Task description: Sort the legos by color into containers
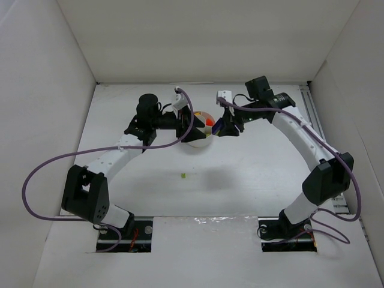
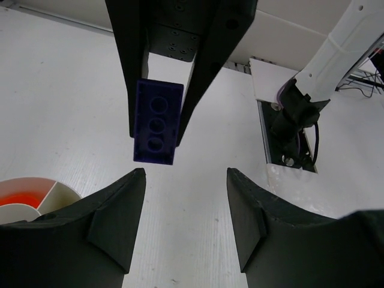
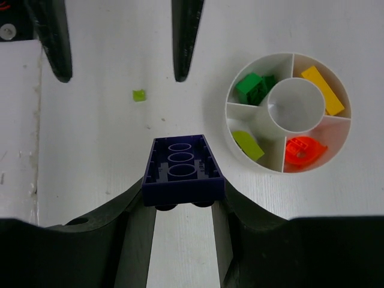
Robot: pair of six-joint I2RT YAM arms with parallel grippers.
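**Top view:** left gripper and right gripper meet nose to nose over the white divided dish. A lone green bit lies on the bench, toward the arm bases.

**Left wrist:** own fingers spread, nothing between them. Purple brick hangs just ahead, pinched by the right gripper.

**Right wrist:** right gripper clamps the brick across its width. Hollow underside up, three tube rings showing, long axis straight ahead. Glossy hard plastic. Dish sits ahead and to the right. Its wedges hold green bricks, yellow brick, orange-red piece and lime piece. The central well is bare, so probably purple's spot. Left arm nearer.
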